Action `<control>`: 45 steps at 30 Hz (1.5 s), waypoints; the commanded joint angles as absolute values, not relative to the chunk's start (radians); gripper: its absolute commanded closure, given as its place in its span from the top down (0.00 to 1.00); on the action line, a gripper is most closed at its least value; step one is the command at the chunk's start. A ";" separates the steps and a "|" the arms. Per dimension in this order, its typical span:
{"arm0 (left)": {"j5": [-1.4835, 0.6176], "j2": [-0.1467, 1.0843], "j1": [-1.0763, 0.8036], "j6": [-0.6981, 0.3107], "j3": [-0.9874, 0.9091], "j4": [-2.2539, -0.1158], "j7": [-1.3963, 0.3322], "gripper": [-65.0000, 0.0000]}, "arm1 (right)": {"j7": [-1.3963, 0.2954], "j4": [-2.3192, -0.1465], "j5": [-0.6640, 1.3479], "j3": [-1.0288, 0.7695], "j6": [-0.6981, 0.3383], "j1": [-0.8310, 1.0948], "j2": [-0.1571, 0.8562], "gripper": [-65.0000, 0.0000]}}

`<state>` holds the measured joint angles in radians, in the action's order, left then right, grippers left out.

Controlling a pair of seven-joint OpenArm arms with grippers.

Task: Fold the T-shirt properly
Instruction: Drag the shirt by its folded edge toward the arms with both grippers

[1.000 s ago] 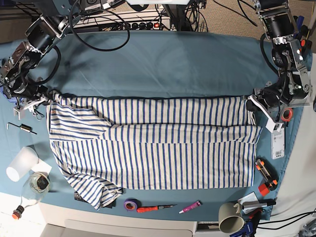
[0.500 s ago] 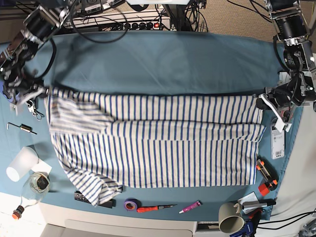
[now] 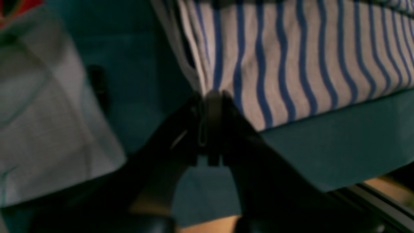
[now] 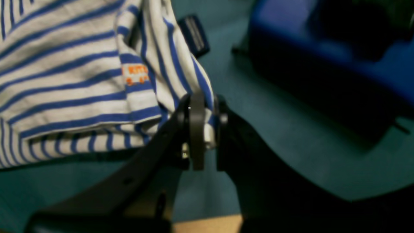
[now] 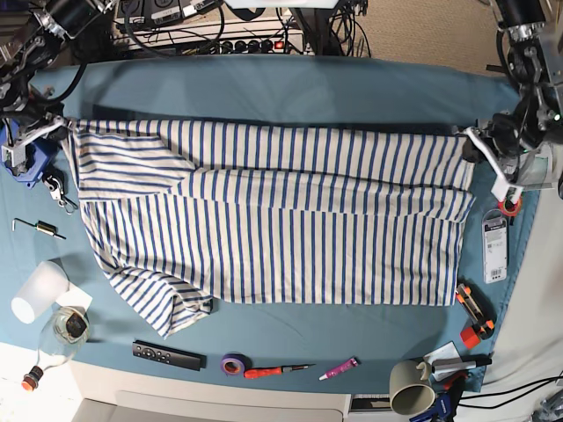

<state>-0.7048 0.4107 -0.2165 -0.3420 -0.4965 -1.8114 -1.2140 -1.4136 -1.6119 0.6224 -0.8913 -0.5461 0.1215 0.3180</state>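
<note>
The T-shirt (image 5: 281,220), white with thin blue stripes, is stretched wide across the teal table, a sleeve bunched at its lower left. My left gripper (image 3: 212,97) is shut on the shirt's corner (image 3: 226,64) at the base view's right edge (image 5: 469,145). My right gripper (image 4: 202,111) is shut on a bunched fold of striped cloth (image 4: 181,74) at the base view's left edge (image 5: 63,127). Both held corners hang lifted a little above the table. A small orange label (image 4: 136,73) shows on the cloth near the right gripper.
A blue object (image 5: 22,158) sits just left of the right gripper. Along the front edge lie a remote (image 5: 167,355), purple tape roll (image 5: 233,364), red tool (image 5: 273,371), pink marker (image 5: 339,368) and a mug (image 5: 411,388). A plastic cup (image 5: 37,292) and clamps (image 5: 475,316) flank the shirt.
Both arms have drawn the shirt's held top edge toward the far side of the table and outward. The cloth slid with them, uncovering the remote at the front.
</note>
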 commanded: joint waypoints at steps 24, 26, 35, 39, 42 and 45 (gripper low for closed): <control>-0.811 0.429 -0.421 -0.366 -0.705 -1.844 -1.261 0.00 | -1.396 -1.631 0.690 -0.899 -0.543 0.277 0.346 0.00; -0.813 0.429 -0.434 -0.366 -0.705 -1.844 -1.261 0.00 | -1.396 -1.631 0.692 -0.899 -0.543 0.277 0.346 0.00; -0.813 0.429 -0.435 -0.369 -0.705 -1.844 -1.257 0.00 | -1.396 -1.631 0.711 -0.899 -0.543 0.277 0.346 0.00; -0.818 0.429 -0.435 -0.406 -0.705 -1.844 -1.257 0.14 | -1.396 -1.631 0.752 -0.899 -0.558 0.277 0.347 0.17; -0.817 0.430 -0.435 -0.404 -0.705 -1.844 -1.257 0.35 | -1.396 -1.631 0.752 -0.899 -0.557 0.277 0.347 0.29; -0.817 0.430 -0.435 -0.402 -0.705 -1.845 -1.258 0.38 | -1.396 -1.631 0.780 -0.899 -0.556 0.277 0.350 0.29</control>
